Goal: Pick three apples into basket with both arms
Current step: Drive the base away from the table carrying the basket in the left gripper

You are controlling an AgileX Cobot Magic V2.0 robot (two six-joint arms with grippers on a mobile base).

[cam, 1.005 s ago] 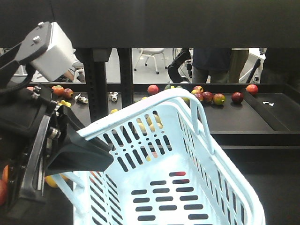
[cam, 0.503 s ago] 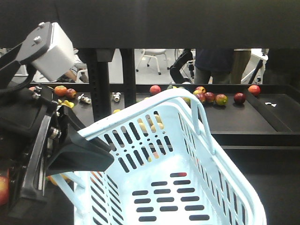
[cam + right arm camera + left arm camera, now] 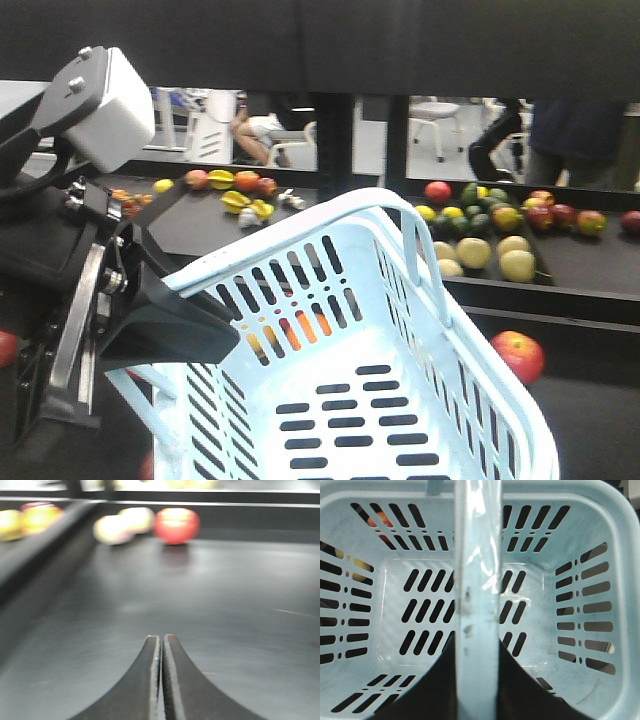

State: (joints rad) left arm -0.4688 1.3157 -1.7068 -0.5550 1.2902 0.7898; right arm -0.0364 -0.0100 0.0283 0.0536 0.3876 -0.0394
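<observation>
The left claw (image 3: 476, 655) is clenched on the handle (image 3: 477, 580) of the basket (image 3: 262, 240), one finger on each side of the hoop. The basket hangs tilted in front of the fruit shelves, and its slotted floor holds no fruit.

The right claw (image 3: 161, 645) is clenched on nothing, fingertips pressed together, low over a dark shelf (image 3: 210, 610). A red apple (image 3: 176, 525) lies well ahead of it, just beside two pale fruits (image 3: 122, 524).

No apple is collected; in my judgement the task is at its start.

Risks:
- If the right claw advances without releasing, it will push the round apple away.
- The neighbouring pale fruits could be knocked or taken in error.
- The basket hangs from a narrow hoop. A dropped apple may swing it or shift the handle within the grip.
</observation>
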